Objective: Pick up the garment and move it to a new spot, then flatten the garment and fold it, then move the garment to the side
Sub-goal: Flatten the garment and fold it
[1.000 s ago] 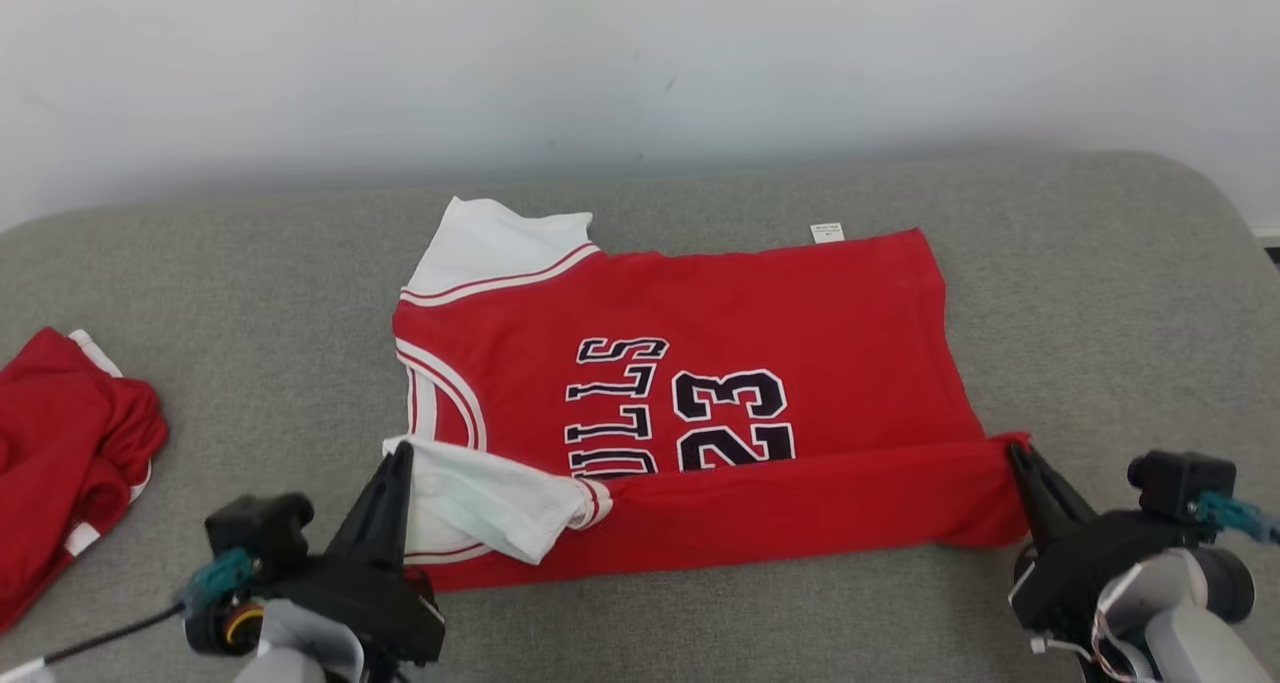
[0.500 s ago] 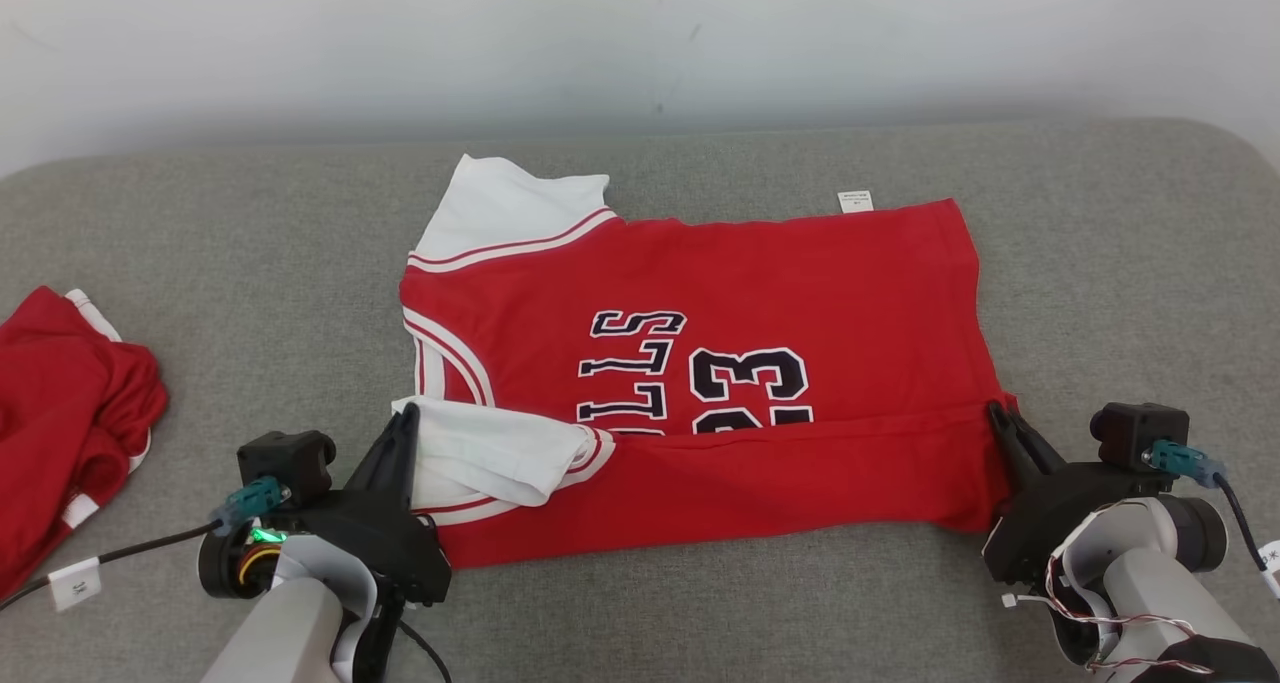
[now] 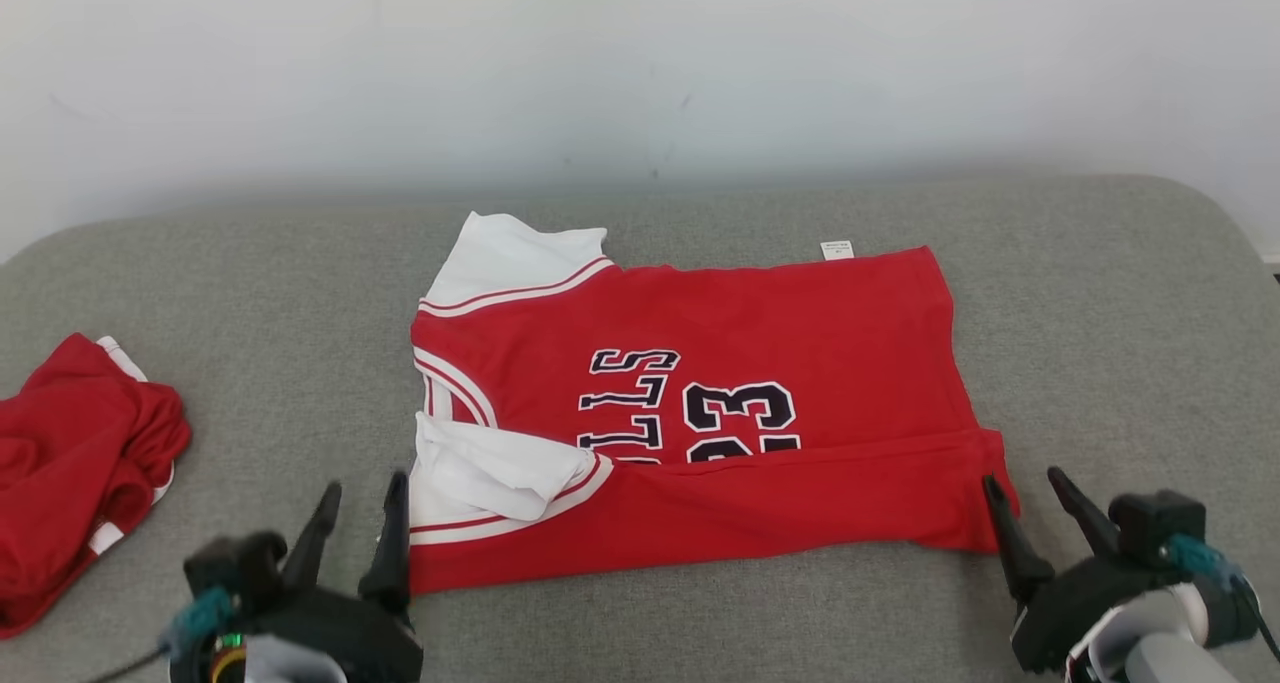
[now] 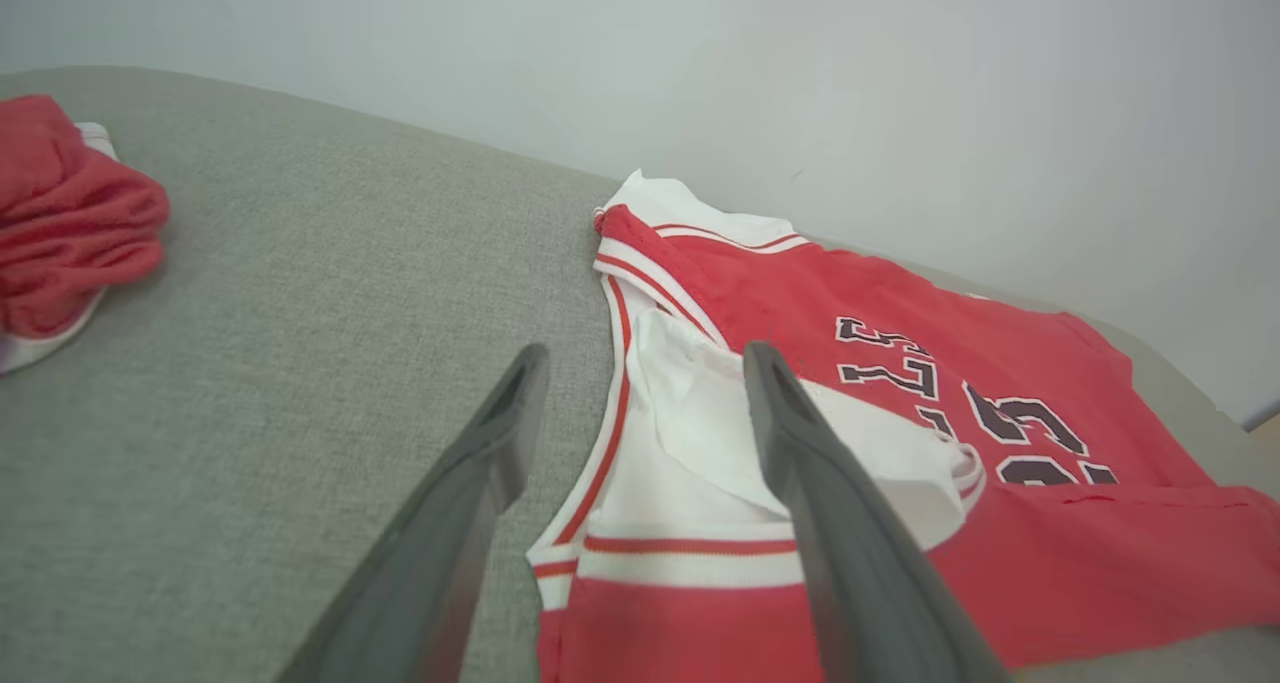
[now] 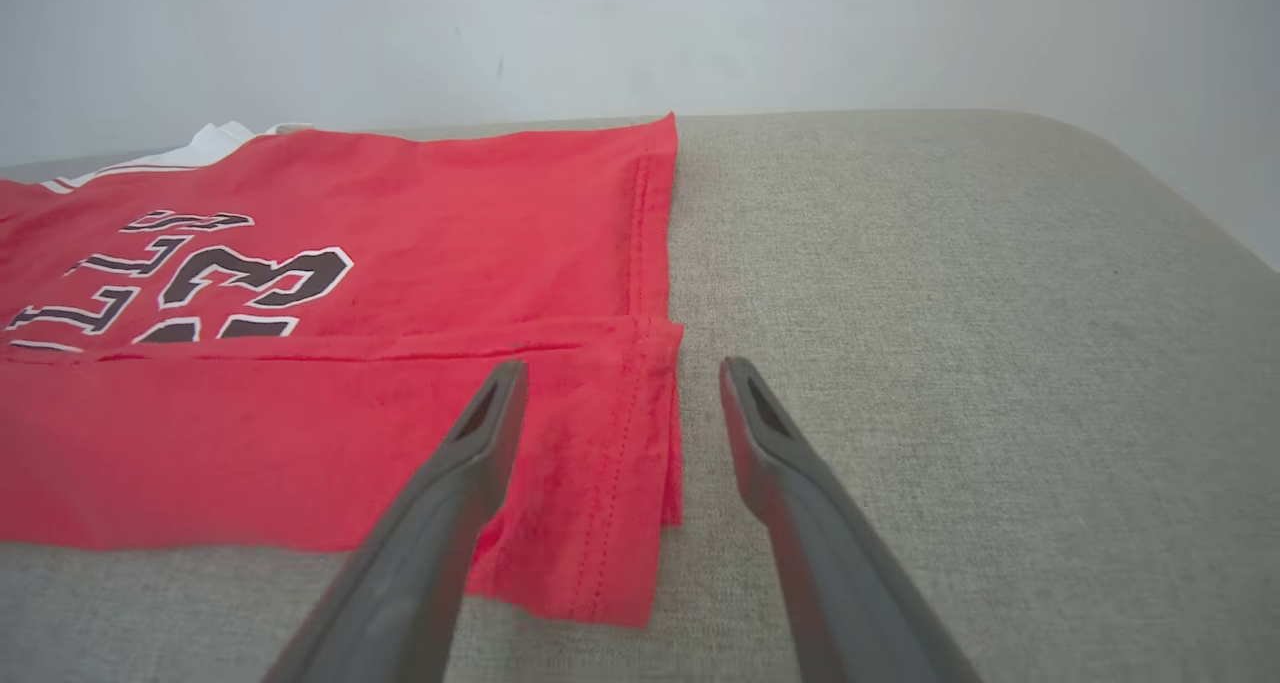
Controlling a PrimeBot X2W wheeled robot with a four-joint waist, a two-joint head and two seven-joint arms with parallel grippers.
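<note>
Lying mid-cushion on the grey fabric couch [image 3: 1100,313], the red jersey with white sleeves [image 3: 780,313] has its near edge folded over. Left gripper [image 3: 364,488] at 7 o'clock and right gripper [image 3: 1022,483] at 5 o'clock both gape wide, holding nothing. Crumpled red cloth [image 3: 70,463] at 9 o'clock.

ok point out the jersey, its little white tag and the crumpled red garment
jersey [image 3: 860,343], head view, red body beside the number
white tag [image 3: 837,250], head view, its middle
crumpled red garment [image 3: 80,463], head view, red middle
</note>
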